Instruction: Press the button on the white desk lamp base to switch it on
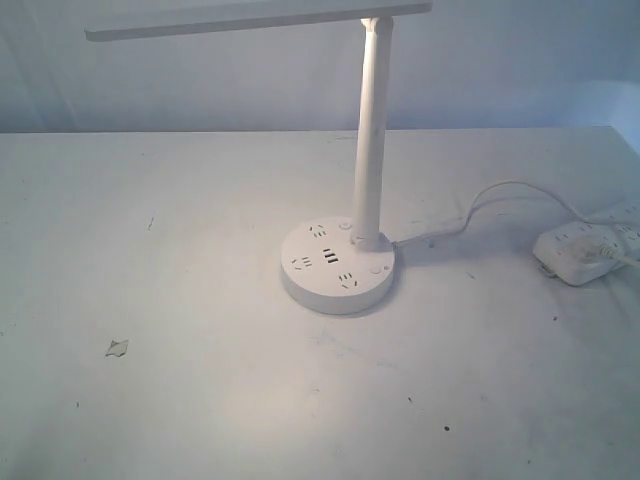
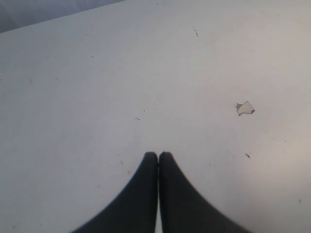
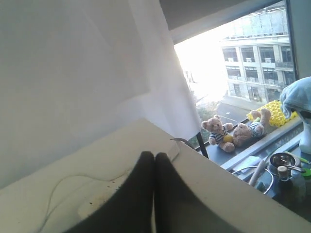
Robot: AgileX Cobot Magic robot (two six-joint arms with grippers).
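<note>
The white desk lamp stands mid-table in the exterior view, its flat bar head reaching left at the top. Its round lamp base shows dark socket holes, USB slots and a small round button near the pole. Neither gripper appears in the exterior view. My left gripper is shut and empty, hovering over bare white table. My right gripper is shut and empty too, pointing past the table's far corner toward a window. The lamp is out of both wrist views.
A white power strip lies at the right edge, joined to the base by a thin cord. A small paper scrap rests on the table at front left. A white curtain and window-sill teddy bears lie beyond.
</note>
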